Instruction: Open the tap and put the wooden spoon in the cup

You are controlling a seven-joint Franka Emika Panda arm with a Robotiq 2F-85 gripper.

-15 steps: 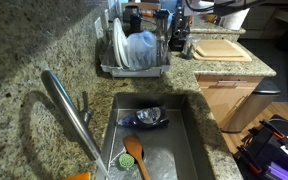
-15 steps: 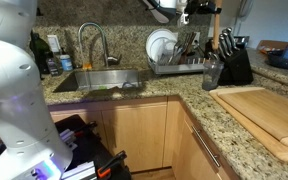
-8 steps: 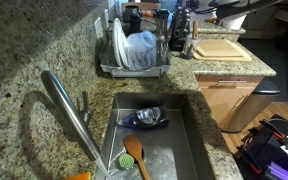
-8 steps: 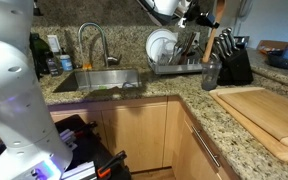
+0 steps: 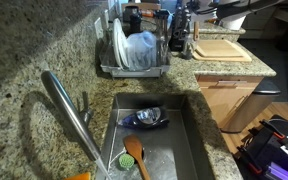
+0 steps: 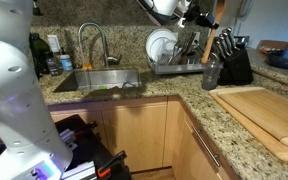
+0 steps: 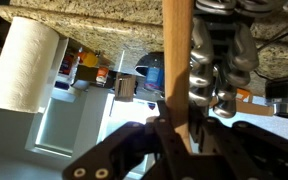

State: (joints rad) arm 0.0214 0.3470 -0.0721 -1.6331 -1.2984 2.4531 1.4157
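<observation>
My gripper [image 6: 201,17] is shut on the straight handle of the wooden spoon [image 6: 209,45], held upright with its lower end at the mouth of the grey cup [image 6: 211,73] next to the knife block. In the wrist view the light wooden handle [image 7: 177,50] runs between my fingers [image 7: 176,125]; its head is hidden. The gripper also shows at the far counter in an exterior view [image 5: 188,17]. The brushed-steel tap [image 5: 69,110] slants over the sink [image 5: 189,135], with its slim lever [image 5: 83,103] at the base. It also shows in an exterior view [image 6: 92,35]. I cannot tell whether water runs.
Another orange-brown wooden spoon [image 5: 134,155] and a blue bottle [image 5: 146,117] lie in the sink. A dish rack [image 6: 184,64] with plates stands left of the cup. A knife block [image 6: 231,60] and a cutting board [image 6: 269,110] are beside it. Steel-handled knives stand close to the handle.
The gripper came down and sideways with the wooden spoon until it stood over the cup. In the last half second nothing visibly moved.
</observation>
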